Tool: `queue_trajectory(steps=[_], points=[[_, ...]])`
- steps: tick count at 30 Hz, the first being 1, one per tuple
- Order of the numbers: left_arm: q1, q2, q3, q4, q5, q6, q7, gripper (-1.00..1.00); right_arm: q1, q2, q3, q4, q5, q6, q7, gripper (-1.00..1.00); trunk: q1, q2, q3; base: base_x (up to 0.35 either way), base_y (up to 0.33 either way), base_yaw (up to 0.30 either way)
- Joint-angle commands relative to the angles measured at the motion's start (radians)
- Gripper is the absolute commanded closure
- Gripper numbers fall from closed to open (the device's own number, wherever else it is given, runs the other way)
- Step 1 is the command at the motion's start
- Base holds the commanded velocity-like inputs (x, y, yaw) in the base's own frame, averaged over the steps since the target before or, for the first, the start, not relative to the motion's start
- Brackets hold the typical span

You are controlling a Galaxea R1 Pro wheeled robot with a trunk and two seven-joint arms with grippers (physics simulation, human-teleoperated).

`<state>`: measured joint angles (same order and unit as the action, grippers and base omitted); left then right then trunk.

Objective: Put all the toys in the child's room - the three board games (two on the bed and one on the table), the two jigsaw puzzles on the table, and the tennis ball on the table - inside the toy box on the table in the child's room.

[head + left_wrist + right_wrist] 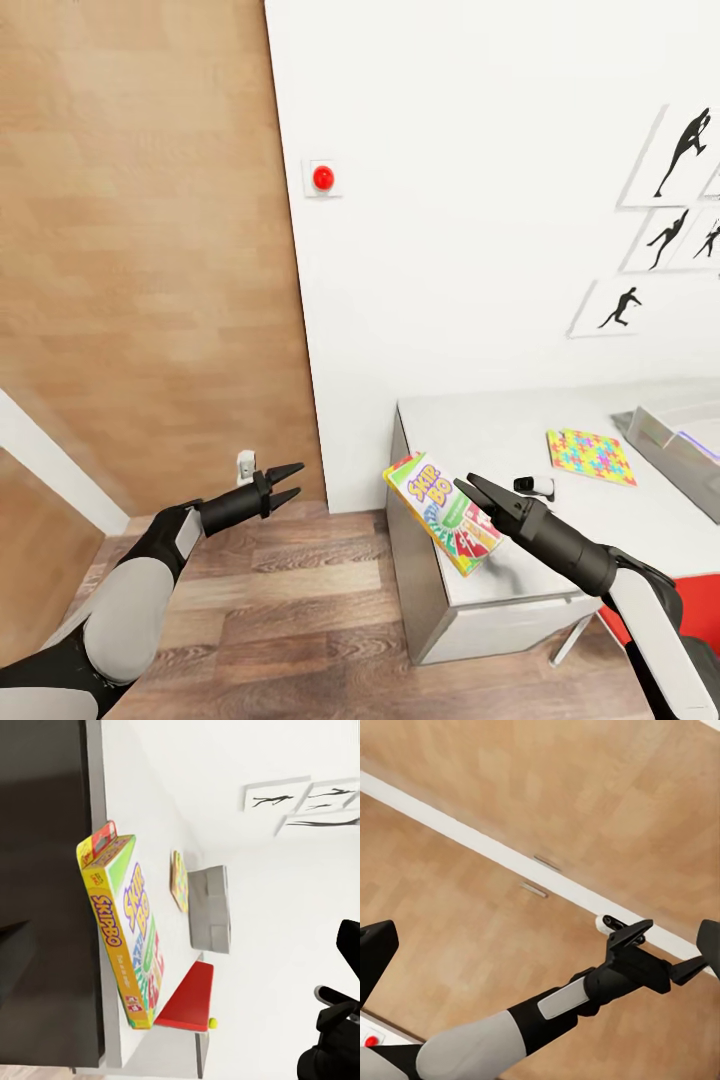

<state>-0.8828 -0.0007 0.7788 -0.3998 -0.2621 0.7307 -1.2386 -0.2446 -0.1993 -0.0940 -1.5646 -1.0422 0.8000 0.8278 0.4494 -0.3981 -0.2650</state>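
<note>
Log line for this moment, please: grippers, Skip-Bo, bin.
right gripper: open, empty | Skip-Bo: on table corner | left gripper: open, empty, over floor | puzzle: on table | toy box: right of puzzle

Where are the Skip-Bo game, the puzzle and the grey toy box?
Skip-Bo game (pixel 445 512): head view, middle of its printed front.
Jigsaw puzzle (pixel 591 456): head view, centre of its colourful top.
Toy box (pixel 672 432): head view, its near sloping wall.

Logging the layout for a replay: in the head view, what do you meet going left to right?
left gripper → red wall button → Skip-Bo box → right gripper → jigsaw puzzle → toy box
</note>
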Motion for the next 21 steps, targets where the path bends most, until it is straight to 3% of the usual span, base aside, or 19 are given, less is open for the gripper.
queue_trajectory(steps=[1, 21], points=[[-0.002, -0.001, 0.008, 0.0, -0.011, 0.009, -0.007, -1.0, -0.001, 0.0, 0.0, 0.0, -0.003, 0.005, -0.001, -1.0, 0.001, -0.002, 0.0, 0.0, 0.0, 0.0], [-0.001, 0.0, 0.008, 0.0, -0.01, 0.007, -0.007, -1.0, -0.001, 0.0, 0.002, 0.0, -0.002, 0.005, -0.006, -1.0, 0.001, -0.002, 0.028, 0.0, 0.0, 0.031]])
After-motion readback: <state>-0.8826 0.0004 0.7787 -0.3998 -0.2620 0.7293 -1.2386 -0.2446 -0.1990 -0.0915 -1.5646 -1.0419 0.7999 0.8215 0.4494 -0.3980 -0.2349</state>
